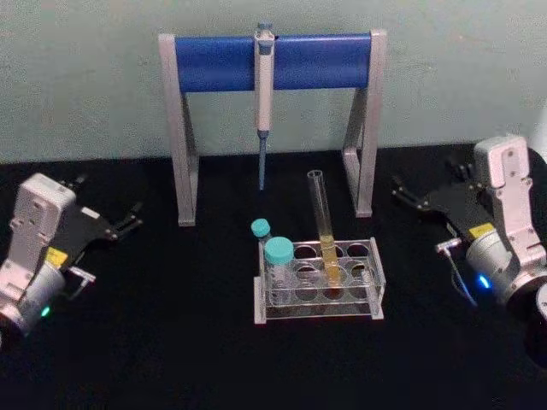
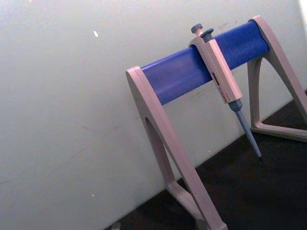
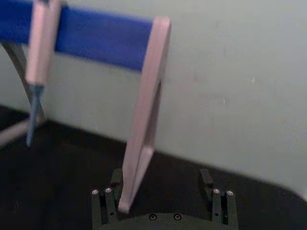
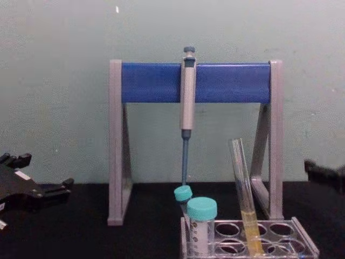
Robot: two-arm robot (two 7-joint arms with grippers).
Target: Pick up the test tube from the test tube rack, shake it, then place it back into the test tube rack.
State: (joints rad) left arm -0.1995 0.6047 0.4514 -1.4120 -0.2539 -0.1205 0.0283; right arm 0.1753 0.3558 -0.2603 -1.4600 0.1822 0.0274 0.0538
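You have the black desk (image 1: 154, 342) across the lower frame; behind it, upper centre, stands the grey-and-blue pipette stand (image 1: 273, 61) with a pipette (image 1: 264, 81) hanging from its bar. At lower centre sits the test tube rack (image 1: 318, 282), two teal-capped tubes (image 1: 278, 256) at its left end; the test tube (image 1: 326, 231) stands in a middle hole, leaning slightly, long axis near upright, yellow liquid low. The left pincer (image 1: 128, 220) rests at mid-left, jaws wide; the right pincer (image 1: 410, 193) is moving at mid-right, also spread wide, empty. The tube lies left of and below the right pincer, which looks somewhat nearer; expect a sideways approach.
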